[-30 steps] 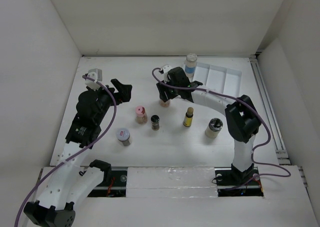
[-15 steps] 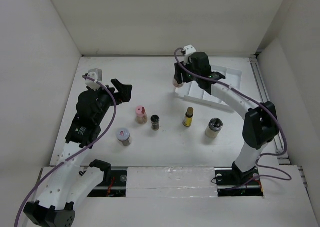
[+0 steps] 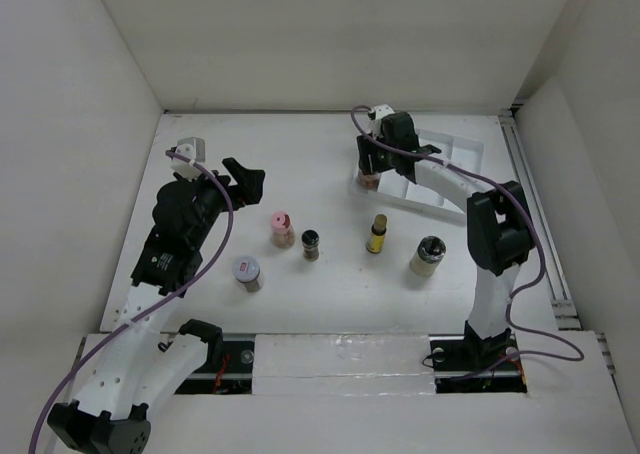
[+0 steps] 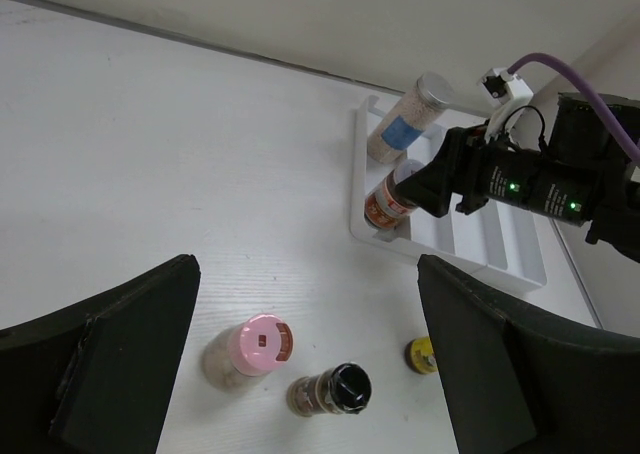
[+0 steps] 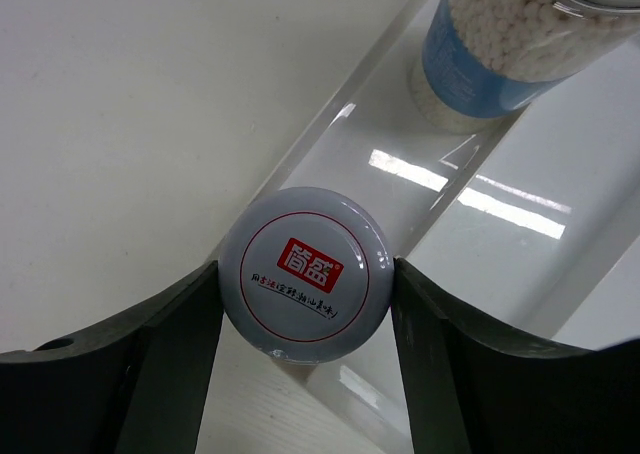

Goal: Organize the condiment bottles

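My right gripper is shut on a brown jar with a white, red-labelled cap. It holds the jar at the near end of the white tray's leftmost compartment. Behind it in that compartment stands a blue-labelled, silver-capped jar. On the table stand a pink-capped jar, a black-capped bottle, a slim yellow bottle, a silver-capped jar and another red-labelled jar. My left gripper hovers open and empty, above and left of the pink-capped jar.
White walls enclose the table on the left, back and right. The tray lies at the back right, with its other compartments bare. A purple cable trails along the right arm.
My right gripper carried the red-labelled jar from mid-table back and right to the tray, then lowered it at the left compartment. The left arm has not moved.
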Motion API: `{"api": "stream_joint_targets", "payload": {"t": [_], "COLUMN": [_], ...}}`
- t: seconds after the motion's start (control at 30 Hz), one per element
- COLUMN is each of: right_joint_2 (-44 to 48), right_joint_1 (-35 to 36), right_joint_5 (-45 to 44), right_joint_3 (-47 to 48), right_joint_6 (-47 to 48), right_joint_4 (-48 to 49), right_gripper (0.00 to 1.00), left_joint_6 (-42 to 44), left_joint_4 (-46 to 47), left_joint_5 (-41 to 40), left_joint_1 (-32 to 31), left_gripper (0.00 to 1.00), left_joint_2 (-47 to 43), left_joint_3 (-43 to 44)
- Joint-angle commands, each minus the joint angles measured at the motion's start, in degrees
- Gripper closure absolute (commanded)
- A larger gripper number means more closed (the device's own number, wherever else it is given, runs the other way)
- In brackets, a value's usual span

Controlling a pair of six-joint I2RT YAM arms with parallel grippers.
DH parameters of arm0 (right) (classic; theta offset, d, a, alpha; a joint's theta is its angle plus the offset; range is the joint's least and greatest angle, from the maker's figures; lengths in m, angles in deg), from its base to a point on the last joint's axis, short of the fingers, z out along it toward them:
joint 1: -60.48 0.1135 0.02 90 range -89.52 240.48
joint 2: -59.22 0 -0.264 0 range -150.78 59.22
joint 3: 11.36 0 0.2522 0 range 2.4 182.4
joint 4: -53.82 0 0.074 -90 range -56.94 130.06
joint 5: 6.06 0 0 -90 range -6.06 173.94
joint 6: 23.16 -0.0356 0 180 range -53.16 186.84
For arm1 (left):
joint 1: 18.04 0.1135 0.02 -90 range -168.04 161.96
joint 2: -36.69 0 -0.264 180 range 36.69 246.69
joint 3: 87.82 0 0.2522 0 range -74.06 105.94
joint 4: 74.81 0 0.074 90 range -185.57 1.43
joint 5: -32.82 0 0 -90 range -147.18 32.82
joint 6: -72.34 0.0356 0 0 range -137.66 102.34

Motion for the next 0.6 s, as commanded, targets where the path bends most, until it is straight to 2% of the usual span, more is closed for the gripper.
{"api": "stream_joint_targets", "payload": {"t": [0.0,0.13,0.17,0.3,0.4,0.57], "right_joint_2": [1.16,0.63,0.63,3.69,7.29,21.17], "right_joint_1": [-0.35,-0.35,-0.35,-0.35,0.17,2.98], "right_joint_5": [0.73,-0.41,-0.42,-0.42,-2.7,-7.44], "right_joint_3": [4.83,3.52,2.82,0.62,-1.66,-11.76], "right_joint_6": [-0.55,-1.08,-1.08,-1.08,-1.08,-2.65], "right_joint_4": [8.4,8.4,8.4,8.4,8.4,8.4], "right_gripper": [0.42,0.27,0.2,0.1,0.07,0.1], "left_joint_6": [-0.03,-0.03,-0.03,-0.03,-0.03,-0.03], "left_joint_4": [2.73,2.73,2.73,2.73,2.73,2.73], "left_joint_5": [0.76,0.76,0.76,0.76,0.76,0.76], "left_joint_1": [-0.11,-0.11,-0.11,-0.11,-0.11,-0.11], "left_gripper": [0.13,0.13,0.13,0.12,0.12,0.12], "left_joint_2": [0.13,0.13,0.13,0.66,0.66,0.66], "left_joint_3": [-0.19,-0.19,-0.19,-0.19,-0.19,-0.19]}}
